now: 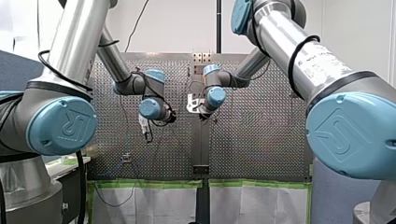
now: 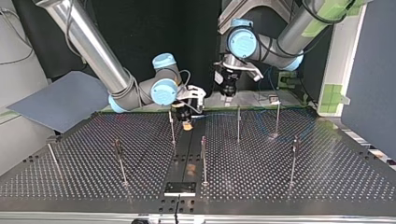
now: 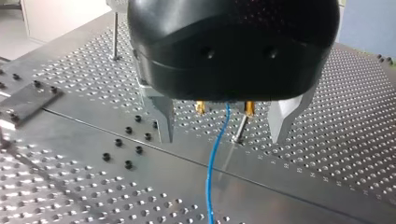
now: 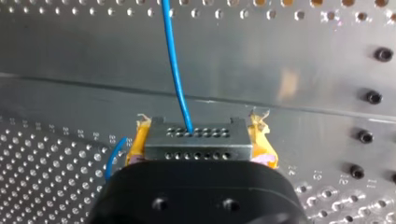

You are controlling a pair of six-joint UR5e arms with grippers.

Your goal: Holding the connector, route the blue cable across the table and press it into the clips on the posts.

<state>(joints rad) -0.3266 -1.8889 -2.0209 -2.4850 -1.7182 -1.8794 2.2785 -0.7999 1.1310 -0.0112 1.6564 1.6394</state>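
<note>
Fingers (image 4: 262, 140) of right gripper (image 4: 198, 133), yellow-padded, clamped on connector (image 4: 196, 145), low over table (image 4: 303, 70) centre strip; cable (image 4: 173, 65) leads away from it. Fingers (image 3: 164, 119) of left gripper (image 3: 223, 139) apart, cable showing between them, not gripped.

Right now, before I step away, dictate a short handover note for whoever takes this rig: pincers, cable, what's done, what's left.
Right pincer: shut on the connector, yellow pads on both sides, low over the table.
Left pincer: open, metal fingers either side of the blue cable, not gripping it.
Cable: leaves the connector and runs along the table between the left pincer's fingers.
Done: connector grasped.
Left: all the routing. As far as the top view shows, no cable sits in a clip on any of the posts.
</note>
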